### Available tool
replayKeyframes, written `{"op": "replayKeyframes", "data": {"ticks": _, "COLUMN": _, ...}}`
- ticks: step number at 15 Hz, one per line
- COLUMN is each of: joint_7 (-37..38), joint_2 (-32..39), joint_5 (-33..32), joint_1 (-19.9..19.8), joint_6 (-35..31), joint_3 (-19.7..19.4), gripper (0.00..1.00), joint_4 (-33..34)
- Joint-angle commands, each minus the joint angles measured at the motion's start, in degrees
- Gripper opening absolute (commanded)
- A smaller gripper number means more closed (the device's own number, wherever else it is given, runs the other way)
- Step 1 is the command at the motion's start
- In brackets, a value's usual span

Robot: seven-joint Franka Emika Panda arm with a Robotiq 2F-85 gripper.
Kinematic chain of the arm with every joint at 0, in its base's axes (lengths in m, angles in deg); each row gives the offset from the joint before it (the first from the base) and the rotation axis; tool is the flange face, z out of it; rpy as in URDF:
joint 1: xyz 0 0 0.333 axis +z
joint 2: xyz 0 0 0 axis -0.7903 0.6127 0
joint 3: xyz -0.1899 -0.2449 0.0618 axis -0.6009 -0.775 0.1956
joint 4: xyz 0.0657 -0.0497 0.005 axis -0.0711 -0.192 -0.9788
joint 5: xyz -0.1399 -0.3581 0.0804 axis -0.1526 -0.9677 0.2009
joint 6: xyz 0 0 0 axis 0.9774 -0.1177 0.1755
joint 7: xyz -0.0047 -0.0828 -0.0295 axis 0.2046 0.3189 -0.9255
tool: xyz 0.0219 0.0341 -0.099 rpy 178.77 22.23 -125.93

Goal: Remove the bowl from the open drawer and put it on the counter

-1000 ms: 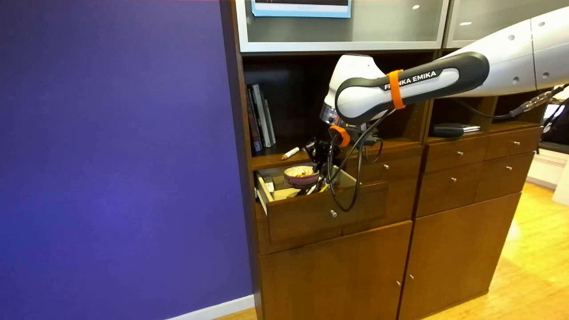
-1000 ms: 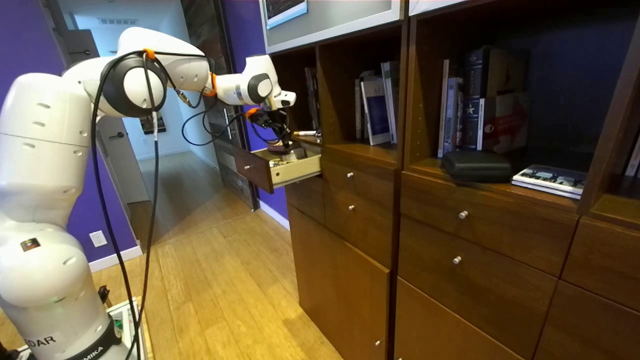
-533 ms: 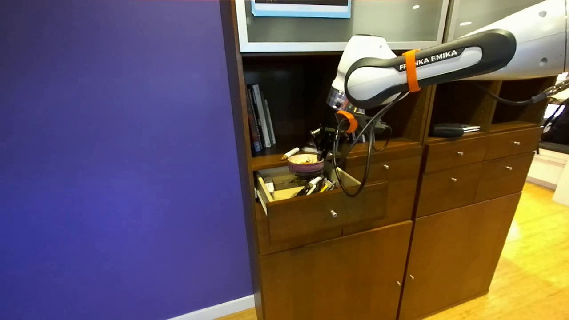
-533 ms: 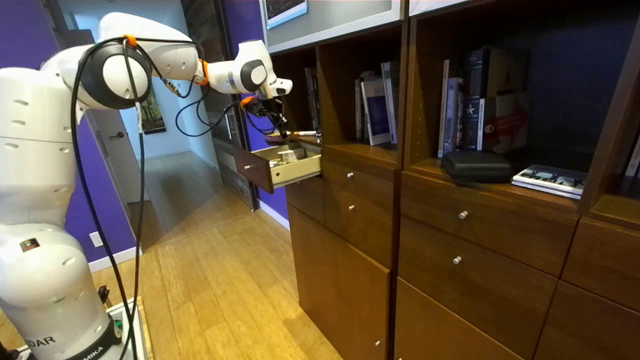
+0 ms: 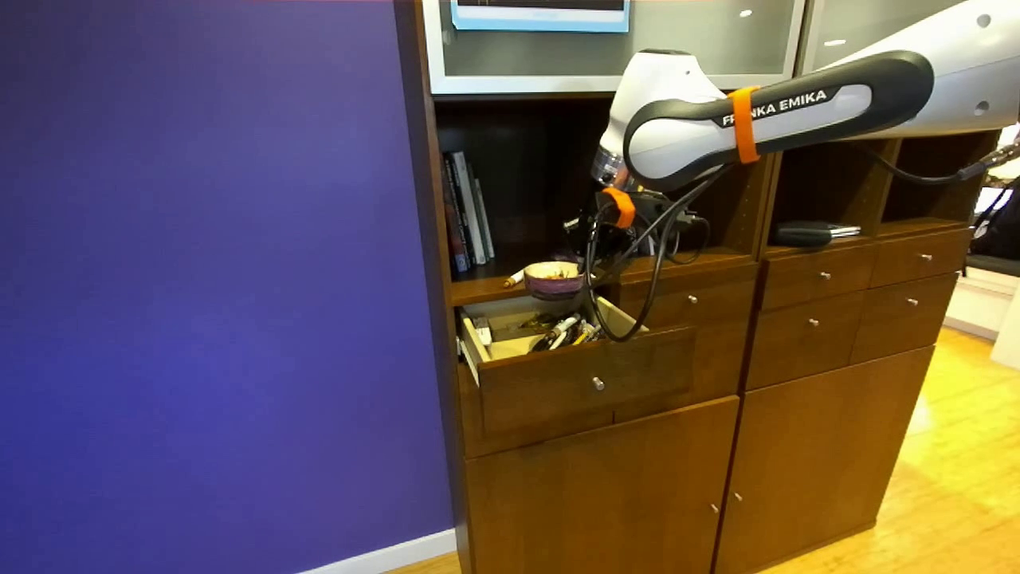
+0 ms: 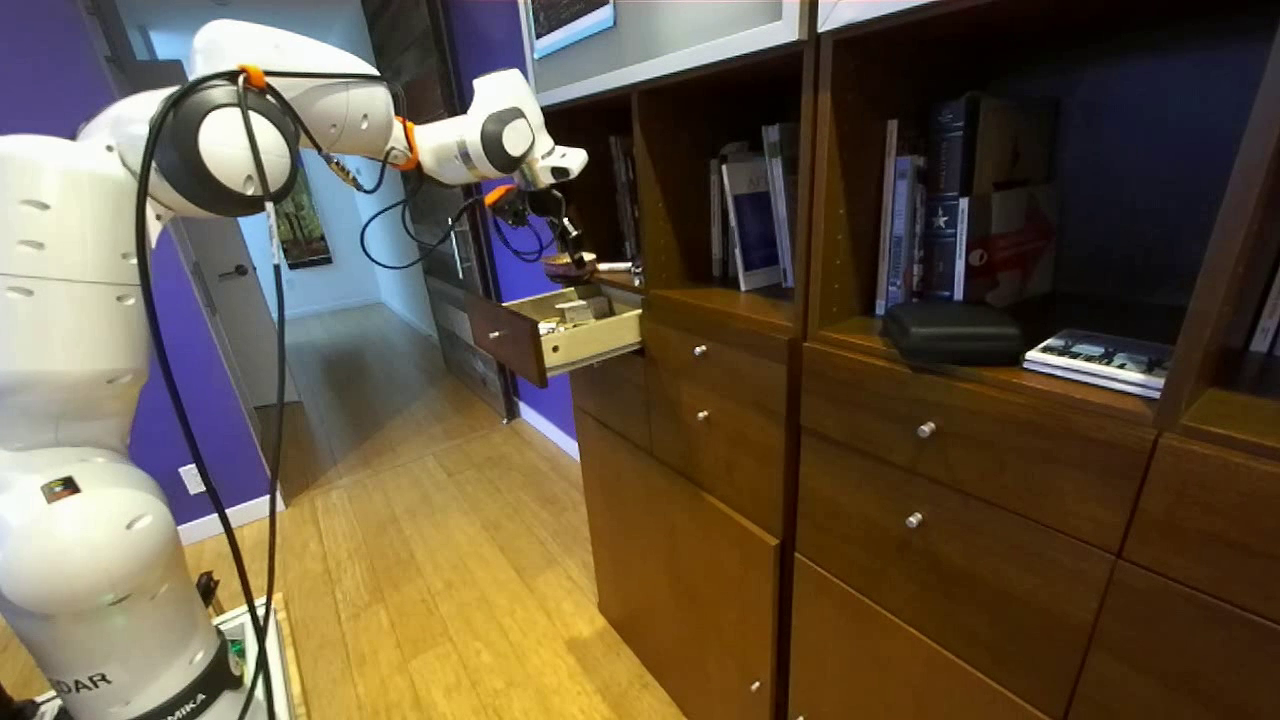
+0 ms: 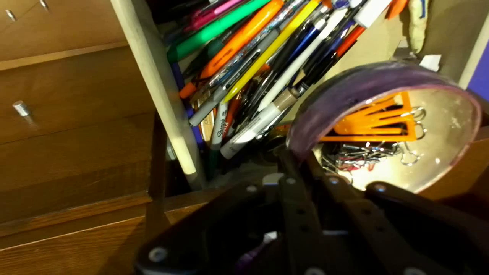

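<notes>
The bowl is round and shallow, purple outside and pale inside, and holds an orange item and metal clips. It shows in both exterior views [image 5: 554, 288] [image 6: 566, 270] and in the wrist view [image 7: 454, 122]. My gripper [image 7: 300, 162] is shut on the bowl's near rim, one finger inside and one outside; in an exterior view it shows at the rim too [image 6: 578, 258]. The bowl hangs above the open drawer [image 5: 550, 391], about level with the counter [image 5: 482, 290], and looks slightly tilted. The drawer also shows in the other views [image 6: 592, 342] [image 7: 153, 88].
Several pens and markers [image 7: 263, 65] lie in the drawer. A white marker [image 5: 514, 280] lies on the counter behind the bowl. Books [image 5: 472, 211] stand at the left of the shelf. Arm cables [image 5: 649, 295] hang in front of the drawer. A purple wall [image 5: 239, 279] is at the left.
The bowl has risen out of the drawer with my gripper, up to about the counter's height. The arm has moved up and slightly back. The drawer has not moved.
</notes>
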Motion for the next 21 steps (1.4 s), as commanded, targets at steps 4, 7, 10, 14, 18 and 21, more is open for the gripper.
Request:
{"op": "replayKeyframes", "data": {"ticks": 4, "joint_7": 10.8, "joint_2": 2.9, "joint_5": -8.5, "joint_1": 2.2, "joint_6": 1.2, "joint_3": -1.9, "gripper": 0.02, "joint_4": 5.7}}
{"op": "replayKeyframes", "data": {"ticks": 7, "joint_7": 11.5, "joint_2": 5.7, "joint_5": -9.7, "joint_1": 2.3, "joint_6": 2.9, "joint_3": -2.1, "gripper": 0.02, "joint_4": 9.8}}
{"op": "replayKeyframes", "data": {"ticks": 10, "joint_7": 11.3, "joint_2": 8.7, "joint_5": -8.9, "joint_1": 1.9, "joint_6": 4.3, "joint_3": -2.6, "gripper": 0.02, "joint_4": 14.1}}
{"op": "replayKeyframes", "data": {"ticks": 14, "joint_7": 10.8, "joint_2": 13.4, "joint_5": -7.5, "joint_1": 1.8, "joint_6": 6.0, "joint_3": -3.4, "gripper": 0.02, "joint_4": 20.9}}
{"op": "replayKeyframes", "data": {"ticks": 18, "joint_7": 10.2, "joint_2": 18.0, "joint_5": -6.4, "joint_1": 1.7, "joint_6": 8.0, "joint_3": -3.9, "gripper": 0.02, "joint_4": 27.7}}
{"op": "replayKeyframes", "data": {"ticks": 21, "joint_7": 9.8, "joint_2": 21.2, "joint_5": -5.2, "joint_1": 1.4, "joint_6": 9.4, "joint_3": -4.1, "gripper": 0.02, "joint_4": 32.6}}
